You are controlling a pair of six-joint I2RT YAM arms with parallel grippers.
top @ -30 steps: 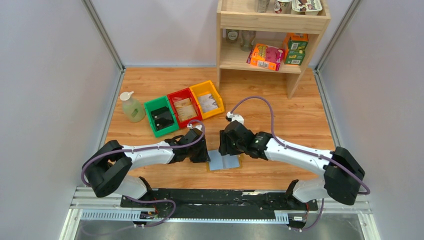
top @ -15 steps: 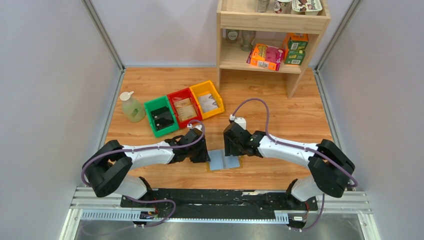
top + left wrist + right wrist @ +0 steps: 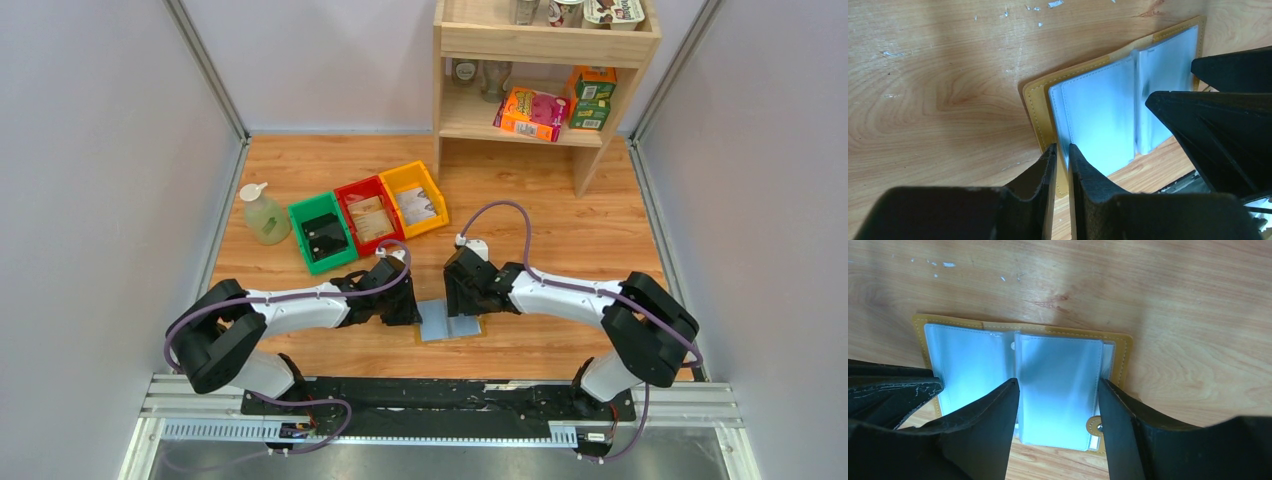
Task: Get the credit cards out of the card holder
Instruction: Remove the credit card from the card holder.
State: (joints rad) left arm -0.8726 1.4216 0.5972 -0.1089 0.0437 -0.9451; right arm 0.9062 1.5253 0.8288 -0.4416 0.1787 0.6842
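1. Top external view: the card holder (image 3: 450,322) lies open and flat on the table (image 3: 560,230), near its front edge and between the two arms, with its pale blue pockets facing up. The left gripper (image 3: 402,306) is at its left edge and the right gripper (image 3: 463,300) is over its right half. At this distance neither gripper's finger spacing can be read. A green bin (image 3: 322,233), a red bin (image 3: 367,217) and a yellow bin (image 3: 415,198) sit in a row further back, with a soap bottle (image 3: 263,215) just beside the green one. A wooden shelf (image 3: 545,60) stands at the far side.

2. Left wrist view: the left gripper (image 3: 1062,156) has its fingers drawn almost together, with only a thin slit between them. The tips sit at the mustard border of the card holder (image 3: 1098,115). Whether they pinch that border cannot be told. The right gripper (image 3: 1218,115) covers the far pocket page.

3. Right wrist view: the right gripper (image 3: 1055,395) has its fingers well apart, one on each side of the right pocket page of the card holder (image 3: 973,360). A snap tab (image 3: 1093,425) shows beside the right finger. What the pockets hold cannot be made out.
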